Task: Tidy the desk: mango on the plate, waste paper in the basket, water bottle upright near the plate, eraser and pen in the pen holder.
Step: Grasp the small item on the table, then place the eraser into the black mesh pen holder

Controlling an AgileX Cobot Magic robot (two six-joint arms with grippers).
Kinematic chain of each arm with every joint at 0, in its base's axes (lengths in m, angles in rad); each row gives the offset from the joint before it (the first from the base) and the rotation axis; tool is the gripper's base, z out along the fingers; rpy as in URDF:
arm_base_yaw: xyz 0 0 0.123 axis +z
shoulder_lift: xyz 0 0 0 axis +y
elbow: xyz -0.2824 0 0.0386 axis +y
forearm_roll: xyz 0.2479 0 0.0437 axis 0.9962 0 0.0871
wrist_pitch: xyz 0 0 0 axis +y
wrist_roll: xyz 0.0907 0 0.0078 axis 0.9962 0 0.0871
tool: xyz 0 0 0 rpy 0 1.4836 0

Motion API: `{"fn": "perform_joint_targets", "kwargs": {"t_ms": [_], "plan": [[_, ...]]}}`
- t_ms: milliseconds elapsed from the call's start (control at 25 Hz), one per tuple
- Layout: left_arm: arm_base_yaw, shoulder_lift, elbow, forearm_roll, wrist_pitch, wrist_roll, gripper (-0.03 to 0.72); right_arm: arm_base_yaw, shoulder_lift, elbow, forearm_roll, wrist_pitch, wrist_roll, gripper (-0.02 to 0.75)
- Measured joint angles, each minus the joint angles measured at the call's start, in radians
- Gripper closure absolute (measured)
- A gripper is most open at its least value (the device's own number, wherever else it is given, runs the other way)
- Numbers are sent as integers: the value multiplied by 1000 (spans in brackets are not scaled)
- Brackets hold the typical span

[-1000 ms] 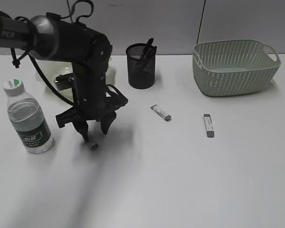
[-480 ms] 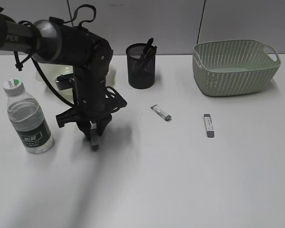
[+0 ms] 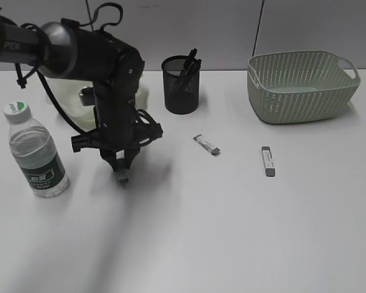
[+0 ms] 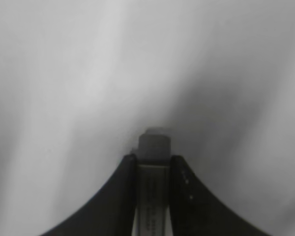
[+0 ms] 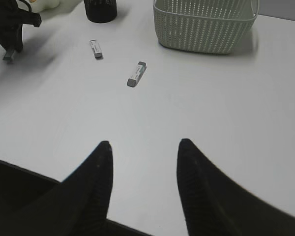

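— What is changing at the left gripper?
— Its jaws, spread a second ago, are now clamping an eraser and lifting it just off the desk, near the water bottle.
— The right gripper?
— Hanging released.

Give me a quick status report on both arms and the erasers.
Left gripper shut on an eraser, just above the desk. Right gripper open, idle. Two more erasers lying loose. Pen holder unobstructed.
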Motion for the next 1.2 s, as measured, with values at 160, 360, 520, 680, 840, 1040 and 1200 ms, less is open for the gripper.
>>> {"fn": "perform_joint_targets", "kwargs": {"t_ms": [160,360,520,680,840,1040,1200], "plan": [[0,-109,1,44,-180,119,545,0,0,0,0,0,0,388],[3,-207,1,122,-686,374,545,0,0,0,0,0,0,388],[26,-171,1,286,-1087,415,545,0,0,0,0,0,0,388],[72,-94,1,353,-1318,421,545,0,0,0,0,0,0,388],[126,-17,1,359,-1403,421,545,0,0,0,0,0,0,390],[148,31,1,359,-1468,421,545,0,0,0,0,0,0,390],[148,44,1,356,-1487,421,531,0,0,0,0,0,0,390]]}}
